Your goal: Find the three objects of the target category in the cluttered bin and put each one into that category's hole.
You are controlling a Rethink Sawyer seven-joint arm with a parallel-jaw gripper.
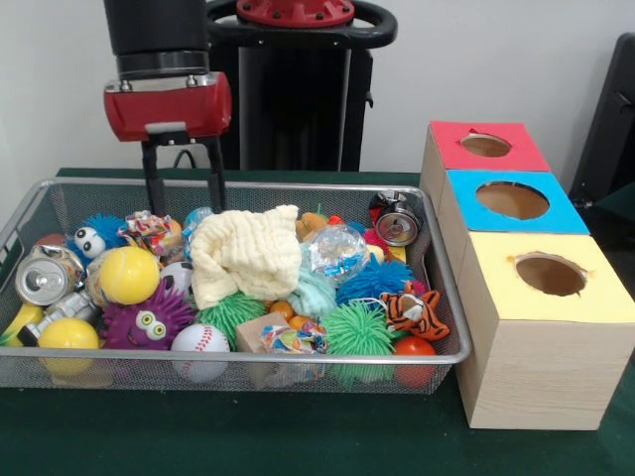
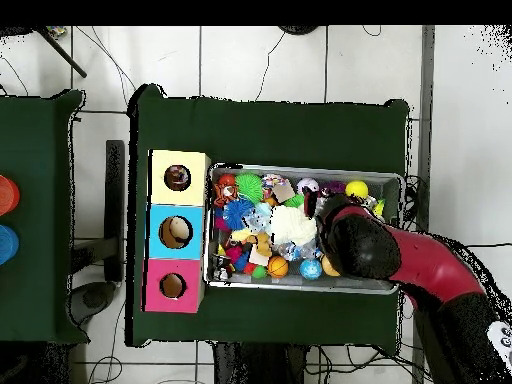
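My gripper (image 1: pixel 184 183) hangs in the upper left of the front view, its fingers (image 1: pixel 152 178) hovering above the wire bin (image 1: pixel 448 297). The bin fills the left and centre of that frame on the table (image 1: pixel 298 436). Inside, a folded cloth (image 1: pixel 248 253) lies in the middle on top of the heap; a baseball (image 1: pixel 199 339) sits at the near rim, lower left of the cloth; a can (image 1: pixel 45 276) rests at the left end; a striped tiger toy (image 1: pixel 415 309) lies toward the right end. Just right of the bin stand three boxes (image 1: pixel 536 327) in a row, each with a hole (image 1: pixel 551 274) on top.
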